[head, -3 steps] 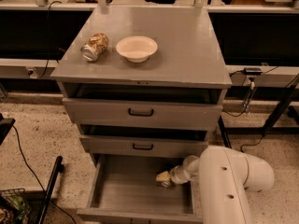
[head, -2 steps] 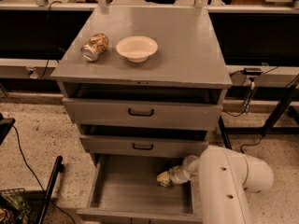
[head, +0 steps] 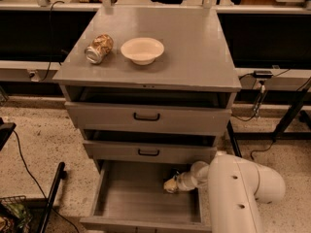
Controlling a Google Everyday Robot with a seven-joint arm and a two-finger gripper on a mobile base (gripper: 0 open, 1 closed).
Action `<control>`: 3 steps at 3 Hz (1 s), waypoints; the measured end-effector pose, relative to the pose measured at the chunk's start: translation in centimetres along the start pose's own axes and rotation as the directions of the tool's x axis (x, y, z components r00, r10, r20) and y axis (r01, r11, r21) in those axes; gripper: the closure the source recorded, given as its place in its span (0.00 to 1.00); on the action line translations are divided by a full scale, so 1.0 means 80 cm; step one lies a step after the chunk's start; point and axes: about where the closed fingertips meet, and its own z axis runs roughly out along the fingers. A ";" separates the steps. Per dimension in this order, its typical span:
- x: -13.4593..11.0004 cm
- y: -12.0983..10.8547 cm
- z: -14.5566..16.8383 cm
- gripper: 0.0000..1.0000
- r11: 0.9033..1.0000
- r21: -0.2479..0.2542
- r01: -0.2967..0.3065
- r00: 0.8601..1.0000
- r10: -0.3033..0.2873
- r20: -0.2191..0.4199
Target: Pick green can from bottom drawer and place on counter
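1. Jaws: could not tell wide from narrow on the gripper (head: 170, 184), sunk at the far right of the bottom drawer (head: 130, 200), just under the middle drawer (head: 116, 150).
2. Barely shifted from a second before; stayed at that same spot, white arm (head: 240, 193) reaching in from the near right.
3. Saw no green can; judged it hidden at the gripper or under the middle drawer.
4. On the counter (head: 199, 50): only a tan-and-gold can (head: 98, 48) and a white bowl (head: 142, 50).
5. Judged the grasp still unsettled, lift and placing undone.
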 end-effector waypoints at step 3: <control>0.008 0.053 -0.084 1.00 0.939 -0.195 0.285 0.958 -0.273 0.082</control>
